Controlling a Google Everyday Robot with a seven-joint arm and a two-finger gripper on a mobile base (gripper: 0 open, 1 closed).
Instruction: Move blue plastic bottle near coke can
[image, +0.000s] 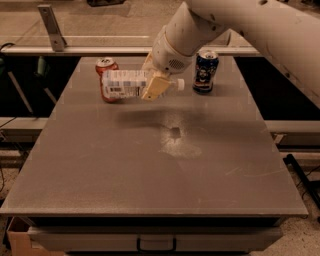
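My gripper (156, 84) is shut on the blue plastic bottle (125, 84), a clear bottle with a pale label and a white cap pointing right. It holds the bottle lying sideways in the air above the back of the grey table (100, 165). The coke can (105, 75), red with a silver top, stands upright at the table's back left. The bottle's left end overlaps the can in this view, so much of the can is hidden behind it.
A dark blue can (205, 70) stands upright at the back of the table, right of the gripper. A metal rail (75, 50) runs behind the table. A pale scuffed patch (176, 140) marks the tabletop's middle. My white arm reaches in from the upper right.
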